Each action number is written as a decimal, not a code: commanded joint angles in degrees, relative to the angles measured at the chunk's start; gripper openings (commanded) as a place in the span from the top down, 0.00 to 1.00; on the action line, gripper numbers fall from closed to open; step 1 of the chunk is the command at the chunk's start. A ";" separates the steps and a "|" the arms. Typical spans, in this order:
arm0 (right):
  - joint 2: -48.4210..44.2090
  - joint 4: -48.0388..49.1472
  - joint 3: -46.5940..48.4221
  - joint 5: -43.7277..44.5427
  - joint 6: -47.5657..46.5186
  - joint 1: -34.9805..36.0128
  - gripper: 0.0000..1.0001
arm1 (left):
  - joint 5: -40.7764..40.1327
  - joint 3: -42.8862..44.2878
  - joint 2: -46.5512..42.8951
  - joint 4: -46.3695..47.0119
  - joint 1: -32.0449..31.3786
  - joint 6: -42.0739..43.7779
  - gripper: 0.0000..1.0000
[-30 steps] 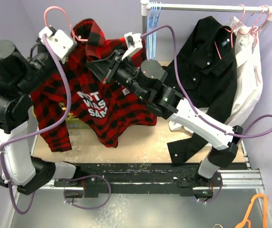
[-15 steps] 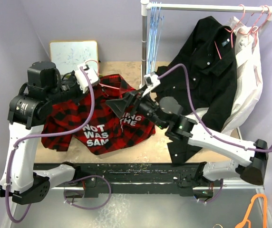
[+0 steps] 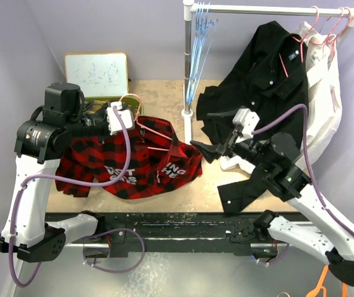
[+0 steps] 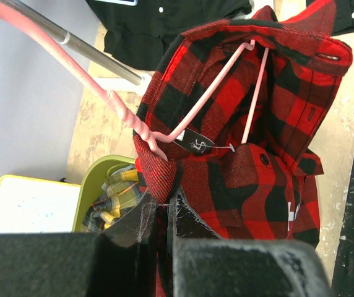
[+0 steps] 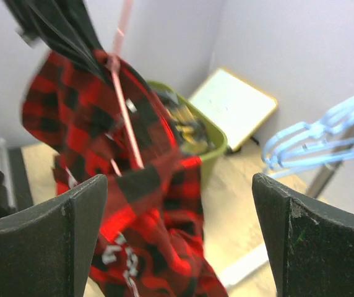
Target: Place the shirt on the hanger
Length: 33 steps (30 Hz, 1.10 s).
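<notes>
Shirt first: red-and-black buffalo-check flannel, held up by the left gripper over the left half of the table, between the two arms. White lettering on the flannel, facing up, broken by folds, only partly readable. Collar end lifted toward the far left; sleeves and body hanging down from it.

Left wrist view, close up: collar open, pink wire hanger sitting inside the neck opening, both shoulder wires running down under the flannel, twisted neck and hook sticking out past the collar. Small black tag just under the collar, dark button on the placket nearby.

Left gripper: jaws nearly closed, pinching collar cloth right at the base of the hanger neck, frayed fabric edge showing in the slit. Cannot tell if the wire itself is clamped too.

Right gripper: jaws spread wide, nothing between them, just right of the shirt, no contact, pointing at it.

Around it: green bin with yellow-green plaid cloth beyond the collar, whiteboard at the far left wall, black shirt hanging on the rail at far right, blue hangers on the rail's left end.
</notes>
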 commanded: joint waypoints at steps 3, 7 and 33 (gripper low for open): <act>2.11 -10.11 -2.91 -14.81 -9.13 -7.36 0.00 | 6.35 1.33 0.39 -0.27 0.25 6.69 1.00; 5.85 -16.71 -1.31 -24.86 -12.62 -9.19 0.02 | 8.32 2.49 0.57 -2.74 0.29 10.13 1.00; 20.87 -3.85 8.46 -32.20 1.45 -5.37 1.00 | 15.69 3.36 5.25 -0.58 0.23 10.42 1.00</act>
